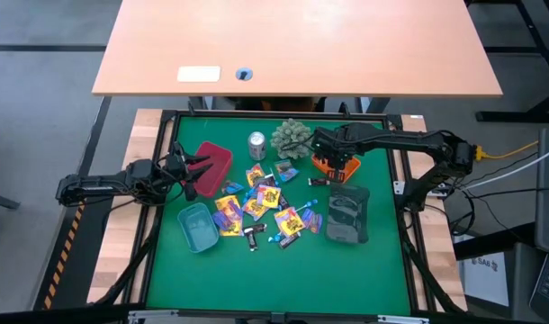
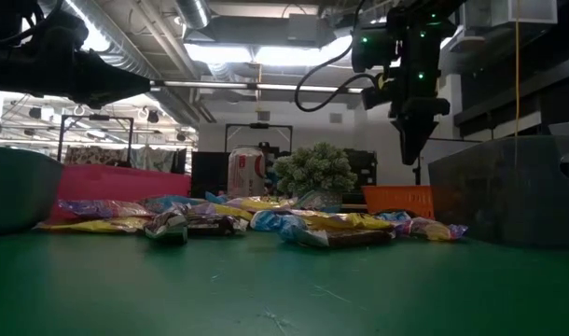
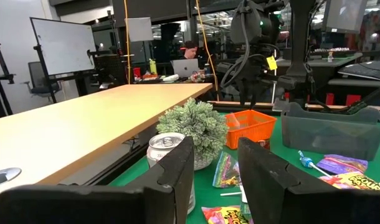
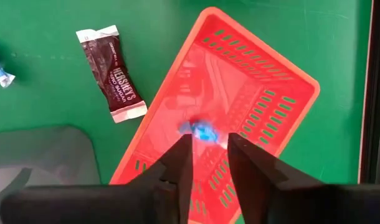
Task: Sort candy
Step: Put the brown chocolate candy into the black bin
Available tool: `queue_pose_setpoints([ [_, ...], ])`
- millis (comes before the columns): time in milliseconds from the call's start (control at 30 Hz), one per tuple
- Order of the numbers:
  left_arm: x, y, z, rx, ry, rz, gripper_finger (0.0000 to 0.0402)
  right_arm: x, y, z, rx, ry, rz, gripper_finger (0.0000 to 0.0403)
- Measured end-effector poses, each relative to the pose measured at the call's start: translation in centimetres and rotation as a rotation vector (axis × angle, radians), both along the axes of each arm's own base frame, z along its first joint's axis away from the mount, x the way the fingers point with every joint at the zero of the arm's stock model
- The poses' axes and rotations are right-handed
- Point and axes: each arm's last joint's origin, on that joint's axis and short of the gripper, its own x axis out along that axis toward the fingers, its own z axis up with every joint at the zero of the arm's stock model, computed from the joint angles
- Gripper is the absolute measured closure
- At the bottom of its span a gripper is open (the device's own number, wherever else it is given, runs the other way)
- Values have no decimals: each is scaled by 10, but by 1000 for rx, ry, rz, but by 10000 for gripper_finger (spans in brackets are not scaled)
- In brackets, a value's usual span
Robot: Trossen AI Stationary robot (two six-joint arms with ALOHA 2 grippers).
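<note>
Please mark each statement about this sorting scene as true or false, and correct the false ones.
1. The right gripper hangs over the orange basket. True.
2. A blue-wrapped candy is in the orange basket. True.
3. The silver can lies inside the red tray. False: it stands on the green mat beside the tray.
4. The left gripper holds a yellow packet. False: its fingers are apart with nothing between them.
5. A dark brown mini bar lies on the mat beside the basket. True.

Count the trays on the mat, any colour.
4: red tray by the left gripper, teal tray nearer the front, orange basket under the right gripper, grey tray front-right. None looks hidden.
</note>
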Motion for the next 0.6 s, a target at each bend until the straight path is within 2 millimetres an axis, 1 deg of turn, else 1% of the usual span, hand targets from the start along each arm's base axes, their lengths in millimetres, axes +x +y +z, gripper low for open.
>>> queue_pose_setpoints([
  [167, 0, 0, 0, 0, 0, 0, 287, 0, 0, 0, 0, 0, 0, 281],
  [600, 0, 0, 0, 0, 0, 0, 287, 1, 0, 2, 14, -13, 4, 283],
])
